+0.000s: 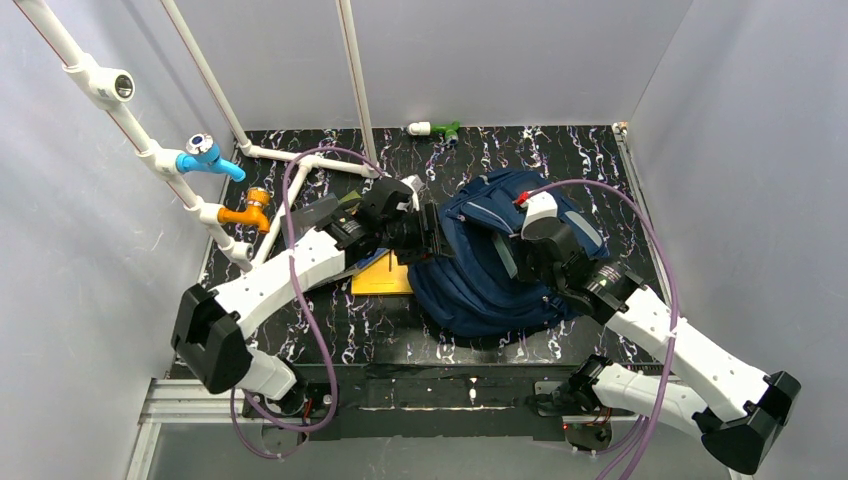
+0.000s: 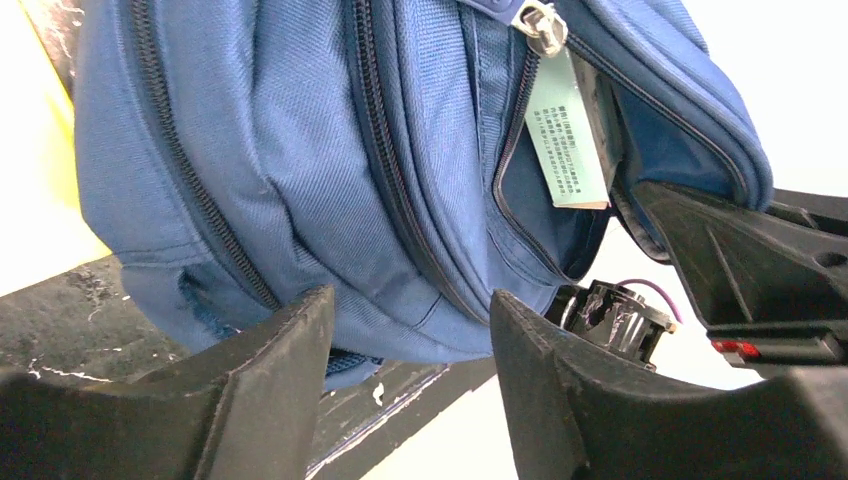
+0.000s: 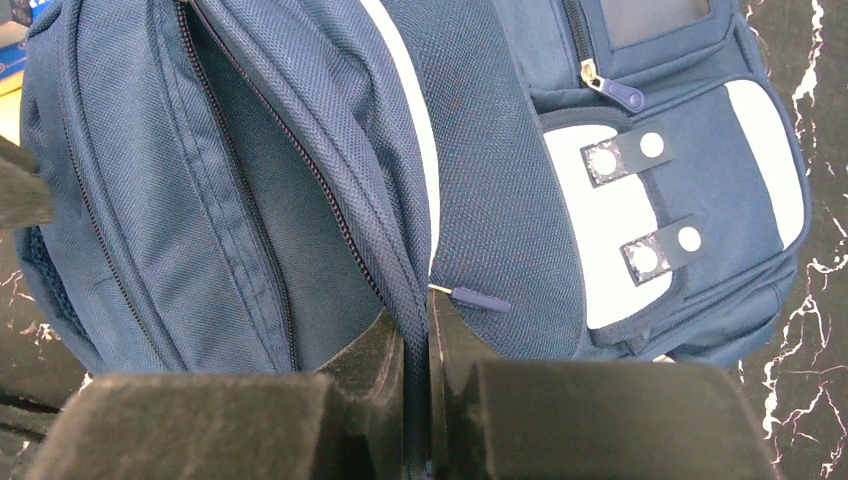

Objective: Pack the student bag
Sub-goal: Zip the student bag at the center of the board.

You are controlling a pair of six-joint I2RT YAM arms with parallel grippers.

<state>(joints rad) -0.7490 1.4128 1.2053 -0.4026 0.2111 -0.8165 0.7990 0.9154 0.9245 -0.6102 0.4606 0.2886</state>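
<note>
The student bag (image 1: 480, 290) lies right of centre on the worktop (image 1: 590, 160). The right fingers (image 3: 375, 365) pinch its zip flap; the left fingers (image 2: 270, 380) stand apart astride its edge (gripping nothing). If that thin pinch slips, the opening could flop shut.

student bag (image 3: 200, 180): matt woven cloth | tag (image 2: 565, 140): smooth paper | table (image 1: 600, 160): smooth, marbled black | left hand (image 2: 410, 300): matt plastic

Pale grey walls (image 1: 500, 50) around a black white-veined tabletop (image 1: 560, 150), white pipes (image 1: 351, 60) behind.
</note>
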